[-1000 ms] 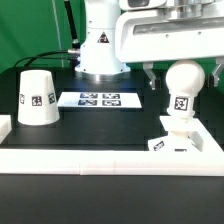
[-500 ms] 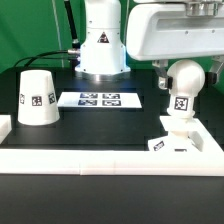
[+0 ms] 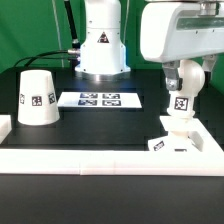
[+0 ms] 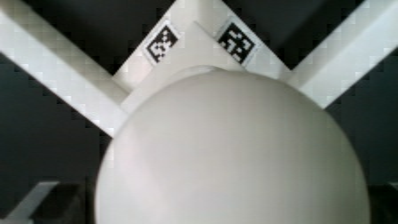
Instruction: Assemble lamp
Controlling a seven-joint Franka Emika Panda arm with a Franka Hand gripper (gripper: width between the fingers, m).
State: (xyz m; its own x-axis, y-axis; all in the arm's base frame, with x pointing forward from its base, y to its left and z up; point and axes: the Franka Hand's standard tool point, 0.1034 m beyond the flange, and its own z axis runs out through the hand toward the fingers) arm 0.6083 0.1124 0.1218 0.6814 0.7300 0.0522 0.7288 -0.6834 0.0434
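Progress: judged about midway, with two of the three lamp parts joined and one loose.
Done: bulb stands planted in the base; whether seated all the way cannot be told.
Left: possibly a last tightening of the bulb, then fetching the shade and lowering it over the bulb.
Bulb position: on the exterior view's right, stem down in the middle of the base, round head directly under the gripper.
Bulb axis: long axis vertical, head pointing up, stem pointing down, tag facing the exterior camera, no visible lean.
Bulb from the wrist: fills most of the wrist view as a smooth white dome, seen end-on along its axis.
Base: flat on the black table, tucked against the white rail near its corner; tagged corner shows beyond the dome in the wrist view.
Shade: well apart on the exterior view's left, standing on its wide mouth, narrow end up, axis vertical, touched by nothing.
Marker board: flat on the table between shade and bulb, clear of both.
Gripper: down around the bulb head, one dark finger visible just beside it; cannot tell whether clamped on the bulb or merely straddling it with a gap.
Risk, as a guess: a sideways tug here could tip bulb and base together.
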